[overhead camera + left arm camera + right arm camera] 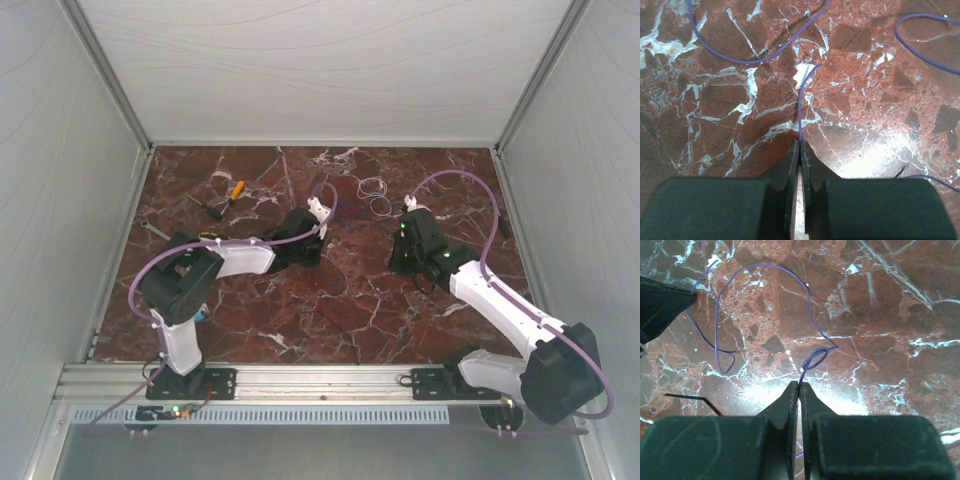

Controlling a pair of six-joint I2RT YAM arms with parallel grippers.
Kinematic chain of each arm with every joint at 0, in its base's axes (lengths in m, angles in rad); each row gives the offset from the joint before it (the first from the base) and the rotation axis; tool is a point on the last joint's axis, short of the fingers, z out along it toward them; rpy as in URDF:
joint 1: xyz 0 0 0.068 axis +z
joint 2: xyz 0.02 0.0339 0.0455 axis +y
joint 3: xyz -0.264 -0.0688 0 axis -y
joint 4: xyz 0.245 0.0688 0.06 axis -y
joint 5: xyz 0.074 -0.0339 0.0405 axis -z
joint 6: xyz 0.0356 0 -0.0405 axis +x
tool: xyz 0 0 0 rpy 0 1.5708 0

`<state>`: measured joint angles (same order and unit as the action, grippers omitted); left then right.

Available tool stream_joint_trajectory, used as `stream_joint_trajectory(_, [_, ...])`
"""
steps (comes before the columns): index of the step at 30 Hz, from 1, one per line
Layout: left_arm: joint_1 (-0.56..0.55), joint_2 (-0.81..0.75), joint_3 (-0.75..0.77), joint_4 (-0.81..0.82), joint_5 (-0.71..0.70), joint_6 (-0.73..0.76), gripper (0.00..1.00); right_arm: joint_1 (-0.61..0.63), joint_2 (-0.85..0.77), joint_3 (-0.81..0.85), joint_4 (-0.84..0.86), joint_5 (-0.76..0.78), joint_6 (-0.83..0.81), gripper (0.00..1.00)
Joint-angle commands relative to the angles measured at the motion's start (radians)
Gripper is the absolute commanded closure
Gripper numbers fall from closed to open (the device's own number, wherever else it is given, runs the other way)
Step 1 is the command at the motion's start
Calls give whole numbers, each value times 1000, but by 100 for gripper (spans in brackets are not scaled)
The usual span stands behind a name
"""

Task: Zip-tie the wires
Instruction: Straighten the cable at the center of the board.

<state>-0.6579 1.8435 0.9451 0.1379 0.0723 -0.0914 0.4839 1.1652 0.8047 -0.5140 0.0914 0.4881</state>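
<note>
state: the left gripper [800, 145] is clamped on a thin blue-purple strand [800, 102], which runs up from its closed fingertips across the marble table [715, 105]. the right gripper [799, 386] is pinched shut on what appears to be the same strand, just below a small twisted loop [816, 359]. the wires [376, 192] lie in loose loops on the far half of the table, between and just beyond the two grippers. the yellow-handled tool [236, 189] lies well apart to the left.

procedure: the step in hand appears to be gathering the strands into one bundle.
- keep both grips firm; so thin a strand is likely to slip.
- bring the arms together slowly, so the loops fold rather than tangle.
- no zip-tie can be identified with certainty.
</note>
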Motion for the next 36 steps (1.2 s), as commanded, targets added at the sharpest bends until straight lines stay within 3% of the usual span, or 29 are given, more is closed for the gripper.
stream_joint_trajectory(1, [-10, -56, -63, 86, -140, -22, 100, -11, -35, 18, -43, 88, 33, 100])
stream_joint_trajectory(5, [7, -203, -118, 23, -310, -87, 100, -36, -51, 17, -94, 163, 74, 100])
stream_joint_trajectory(11, [132, -384, -187, -145, -459, -239, 100, -78, -80, -18, -106, 179, 111, 100])
stream_joint_trajectory(16, [177, -404, -231, -202, -598, -339, 100, -91, -42, -59, -59, 127, 147, 100])
stream_joint_trajectory(24, [213, -380, -237, -227, -542, -415, 100, -145, 108, -122, 10, 26, 227, 100])
stream_joint_trajectory(28, [213, -387, -269, -252, -507, -527, 100, -192, 168, -144, 44, -43, 240, 100])
stream_joint_trajectory(36, [213, -361, -324, -243, -487, -646, 100, -222, 198, -153, 82, -97, 227, 65])
